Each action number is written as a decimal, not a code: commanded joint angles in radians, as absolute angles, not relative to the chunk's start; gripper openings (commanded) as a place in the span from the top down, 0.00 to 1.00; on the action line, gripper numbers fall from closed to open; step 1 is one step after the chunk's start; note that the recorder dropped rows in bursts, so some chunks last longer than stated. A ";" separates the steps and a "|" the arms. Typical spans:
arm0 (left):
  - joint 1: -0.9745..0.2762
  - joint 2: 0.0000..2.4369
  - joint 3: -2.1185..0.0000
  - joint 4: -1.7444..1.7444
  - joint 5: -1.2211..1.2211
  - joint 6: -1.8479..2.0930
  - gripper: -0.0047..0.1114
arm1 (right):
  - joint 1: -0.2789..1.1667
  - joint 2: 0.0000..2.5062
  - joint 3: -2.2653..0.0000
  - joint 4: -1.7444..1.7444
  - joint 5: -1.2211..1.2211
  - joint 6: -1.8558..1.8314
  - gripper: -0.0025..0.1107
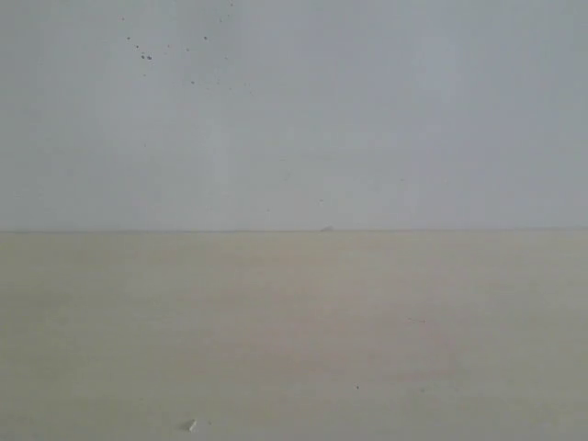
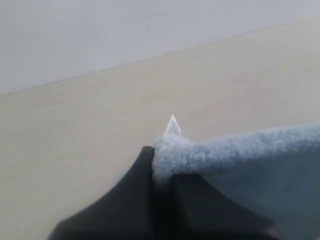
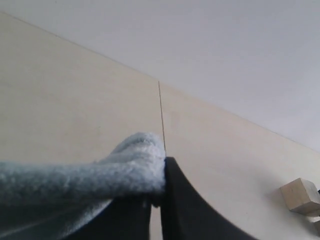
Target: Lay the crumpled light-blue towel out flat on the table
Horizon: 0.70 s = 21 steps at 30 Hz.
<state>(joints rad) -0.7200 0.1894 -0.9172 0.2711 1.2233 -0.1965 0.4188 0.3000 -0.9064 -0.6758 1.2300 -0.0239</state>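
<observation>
The left fingers [image 2: 125, 205] are pressed together on a corner of the towel [image 2: 240, 155]. They pinch it right beside the small white tag [image 2: 172, 127], which sticks up past the fluffy hem. The right fingers [image 3: 195, 210] are closed too, pinching a rolled edge of the same cloth that bunches over their tips.

In each wrist view the towel runs off sideways from the grip, with bare counter [image 1: 294, 340] beyond it. The cloth therefore seems to hang between the two arms rather than lie on the surface. Holding two separate points along the edge is probably meant to pull out the crumples and draw one side taut before laying it down.

The exterior view shows neither towel nor arms, only counter across the lower half of the frame and wall [image 1: 294, 110] across the upper half. A small wooden block [image 3: 300, 196] sits on the counter, well apart from the right grip. By the look of it, nothing is spread flat yet.
</observation>
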 commanded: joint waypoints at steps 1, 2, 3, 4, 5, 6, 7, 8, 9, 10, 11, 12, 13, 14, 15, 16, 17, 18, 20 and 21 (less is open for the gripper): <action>-0.719 0.219 -0.833 0.388 1.221 -0.208 0.93 | 0.441 0.390 -0.870 -0.700 1.221 -0.028 0.94; -0.719 0.228 -0.804 0.420 1.221 -0.224 0.93 | 0.447 0.421 -0.849 -0.720 1.221 -0.023 0.94; -0.719 0.243 -0.774 0.462 1.221 -0.240 0.93 | 0.449 0.446 -0.832 -0.740 1.221 -0.012 0.94; -0.719 0.260 -0.746 0.511 1.221 -0.260 0.93 | 0.452 0.477 -0.812 -0.760 1.221 0.000 0.94; -0.719 0.274 -0.724 0.564 1.221 -0.277 0.93 | 0.452 0.507 -0.793 -0.782 1.221 0.011 0.94; -0.719 0.293 -0.700 0.612 1.221 -0.293 0.93 | 0.452 0.535 -0.776 -0.800 1.221 0.021 0.94; -0.719 0.313 -0.678 0.657 1.221 -0.314 0.93 | 0.452 0.558 -0.763 -0.811 1.221 0.034 0.94; -0.719 0.331 -0.661 0.691 1.221 -0.334 0.93 | 0.452 0.589 -0.753 -0.827 1.192 0.050 0.94; -0.719 0.356 -0.642 0.726 1.206 -0.360 0.93 | 0.452 0.623 -0.745 -0.844 1.164 0.069 0.94; -0.719 0.386 -0.625 0.752 1.179 -0.384 0.93 | 0.452 0.663 -0.744 -0.855 1.146 0.080 0.94; -0.719 0.419 -0.611 0.769 1.160 -0.398 0.93 | 0.452 0.709 -0.744 -0.865 1.126 0.097 0.94; -0.719 0.458 -0.594 0.786 1.138 -0.419 0.93 | 0.452 0.757 -0.744 -0.883 1.108 0.113 0.94; -0.719 0.500 -0.580 0.798 1.115 -0.428 0.93 | 0.449 0.799 -0.744 -0.902 1.091 0.129 0.94; -0.719 0.537 -0.566 0.818 1.090 -0.444 0.93 | 0.447 0.852 -0.744 -0.932 1.068 0.155 0.94; -0.719 0.583 -0.554 0.848 1.067 -0.471 0.93 | 0.447 0.903 -0.744 -0.960 1.044 0.185 0.94; -0.719 0.632 -0.545 0.886 1.044 -0.505 0.93 | 0.447 0.941 -0.746 -0.987 1.017 0.217 0.94; -0.719 0.671 -0.540 0.918 1.028 -0.535 0.93 | 0.447 0.987 -0.746 -1.019 0.992 0.240 0.94; -0.719 0.722 -0.537 0.962 1.009 -0.576 0.93 | 0.447 1.032 -0.750 -1.043 0.974 0.266 0.94; -0.700 0.825 -0.535 1.037 0.965 -0.657 0.93 | 0.445 1.125 -0.762 -1.059 0.951 0.299 0.94; -0.678 0.879 -0.535 1.058 0.939 -0.681 0.93 | 0.428 1.169 -0.769 -1.059 0.935 0.315 0.94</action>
